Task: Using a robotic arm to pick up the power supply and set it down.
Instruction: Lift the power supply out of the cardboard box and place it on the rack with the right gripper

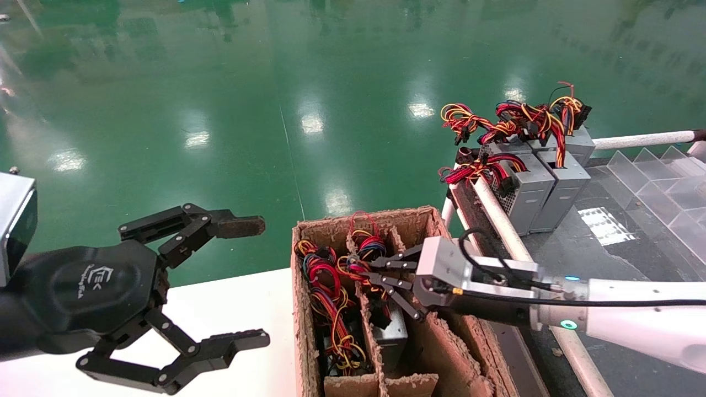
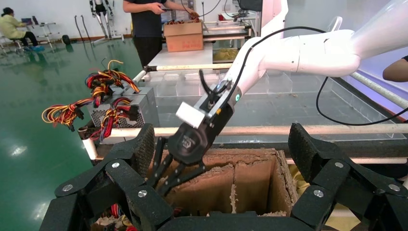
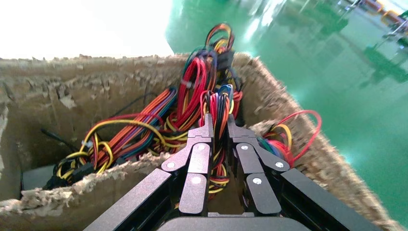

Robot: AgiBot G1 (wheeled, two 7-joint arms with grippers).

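The power supply (image 1: pixel 389 333) stands in the middle compartment of a worn cardboard box (image 1: pixel 419 219), its grey metal body low down. Its red, yellow and black wire bundle (image 1: pixel 359 258) rises to the box's rim. My right gripper (image 1: pixel 353 270) reaches into the box from the right and is shut on that bundle. In the right wrist view the wires (image 3: pixel 219 103) run between the nearly closed fingertips of the right gripper (image 3: pixel 220 126). My left gripper (image 1: pixel 260 281) hangs wide open and empty over the white table, left of the box; it frames the left wrist view (image 2: pixel 222 144).
Another wire bundle (image 1: pixel 322 286) fills the box's left compartment. Several grey power supplies (image 1: pixel 529 187) with wire tangles stand on the dark belt behind the box, between white rails (image 1: pixel 499 218). Clear plastic dividers (image 1: pixel 662 176) sit at far right. A white table (image 1: pixel 237 303) lies under my left gripper.
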